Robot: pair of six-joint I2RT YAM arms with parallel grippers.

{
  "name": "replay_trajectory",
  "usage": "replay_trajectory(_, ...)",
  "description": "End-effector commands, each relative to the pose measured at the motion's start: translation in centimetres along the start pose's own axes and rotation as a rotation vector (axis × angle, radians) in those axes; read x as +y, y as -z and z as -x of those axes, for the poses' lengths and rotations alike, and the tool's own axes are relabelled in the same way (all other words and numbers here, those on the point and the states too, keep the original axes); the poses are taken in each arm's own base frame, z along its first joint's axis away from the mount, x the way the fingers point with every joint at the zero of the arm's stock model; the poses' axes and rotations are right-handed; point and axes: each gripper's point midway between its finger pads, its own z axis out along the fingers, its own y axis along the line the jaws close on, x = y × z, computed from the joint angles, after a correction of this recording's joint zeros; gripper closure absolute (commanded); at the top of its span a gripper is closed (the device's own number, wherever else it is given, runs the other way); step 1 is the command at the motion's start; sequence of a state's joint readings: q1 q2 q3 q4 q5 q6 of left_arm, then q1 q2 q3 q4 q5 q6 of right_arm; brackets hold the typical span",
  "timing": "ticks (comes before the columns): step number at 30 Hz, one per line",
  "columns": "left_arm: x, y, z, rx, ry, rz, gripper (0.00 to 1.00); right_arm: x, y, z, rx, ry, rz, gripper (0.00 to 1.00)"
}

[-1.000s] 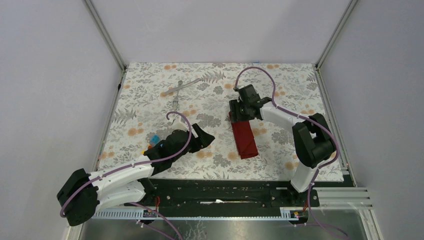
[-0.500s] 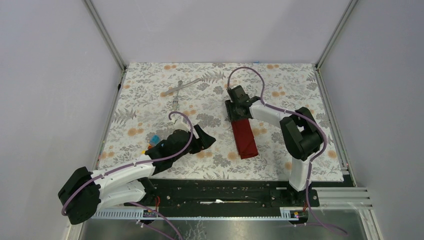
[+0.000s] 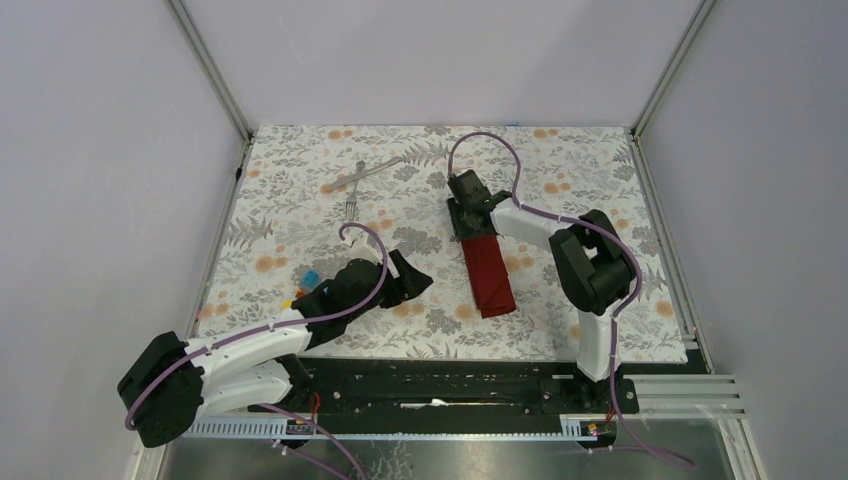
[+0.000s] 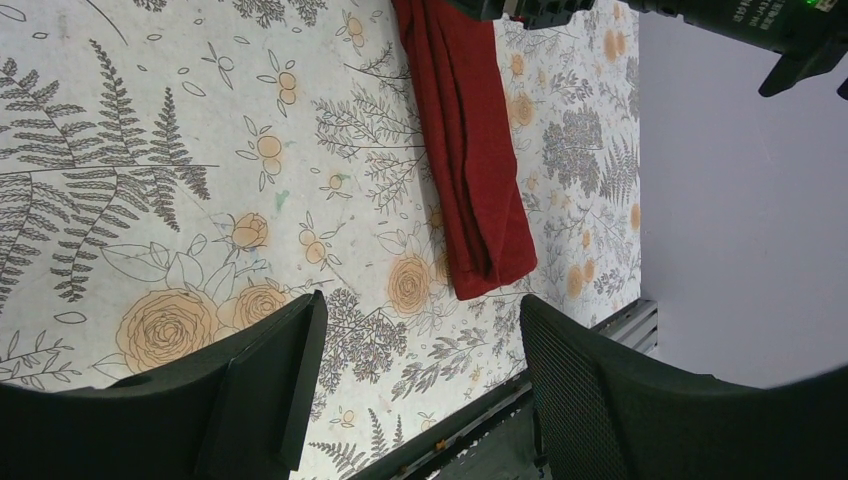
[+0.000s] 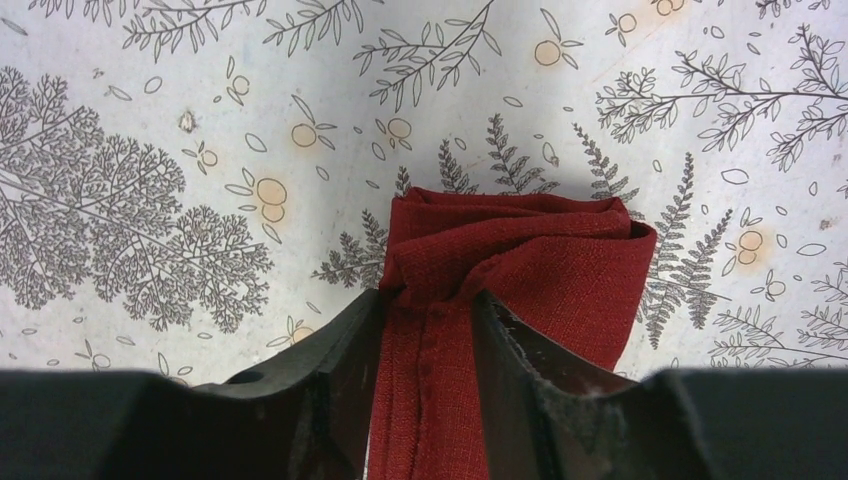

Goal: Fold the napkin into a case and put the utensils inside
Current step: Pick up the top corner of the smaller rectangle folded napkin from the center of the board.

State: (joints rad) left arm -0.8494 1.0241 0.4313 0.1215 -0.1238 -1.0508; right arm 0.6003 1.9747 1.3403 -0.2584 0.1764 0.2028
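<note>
The dark red napkin (image 3: 488, 275) lies folded into a narrow long strip right of the table's middle. It also shows in the left wrist view (image 4: 470, 150) and the right wrist view (image 5: 540, 250). My right gripper (image 3: 466, 224) sits at the strip's far end, its jaws closing on a raised fold of the cloth (image 5: 428, 300). My left gripper (image 3: 418, 276) is open and empty, fairly high over the table left of the strip's near end (image 4: 420, 340). The silver utensils lie at the far left: a fork (image 3: 352, 203) and a second piece (image 3: 362, 173).
Small colourful blocks (image 3: 306, 279) sit beside my left arm. The floral tablecloth (image 3: 300, 200) covers the table. Metal frame posts stand at the far corners, and a rail (image 3: 460, 385) runs along the near edge.
My right gripper has shifted left and slightly farther back at the napkin's far end, and its arm has swung round. The left arm has barely moved.
</note>
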Motion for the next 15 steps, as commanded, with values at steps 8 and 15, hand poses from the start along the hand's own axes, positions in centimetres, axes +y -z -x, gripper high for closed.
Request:
replay_trajectory(8, -0.7, -0.1, 0.6, -0.018, -0.006, -0.034, 0.24, 0.1, 0.4, 2.3, -0.066, 0.021, -0.040, 0.80)
replay_trajectory(15, -1.2, -0.9, 1.1, -0.021, -0.024, -0.031, 0.24, 0.5, 2.7, 2.4, -0.069, 0.043, 0.012, 1.00)
